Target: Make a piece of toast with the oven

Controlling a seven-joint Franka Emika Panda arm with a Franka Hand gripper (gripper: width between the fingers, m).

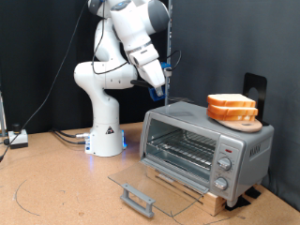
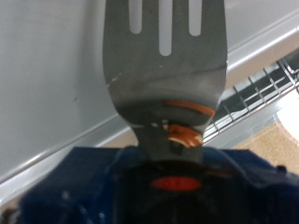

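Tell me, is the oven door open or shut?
Open: the oven has its glass door folded down flat, exposing the wire rack.

Toast atop open oven

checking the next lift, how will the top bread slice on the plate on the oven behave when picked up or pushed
The top slice is probably light and slightly bendy, being thin and flat. Stacked on another slice on the wooden plate, a sideways push would likely slide it off rather than tip it. The slotted spatula in the gripper looks stiff enough to carry it.
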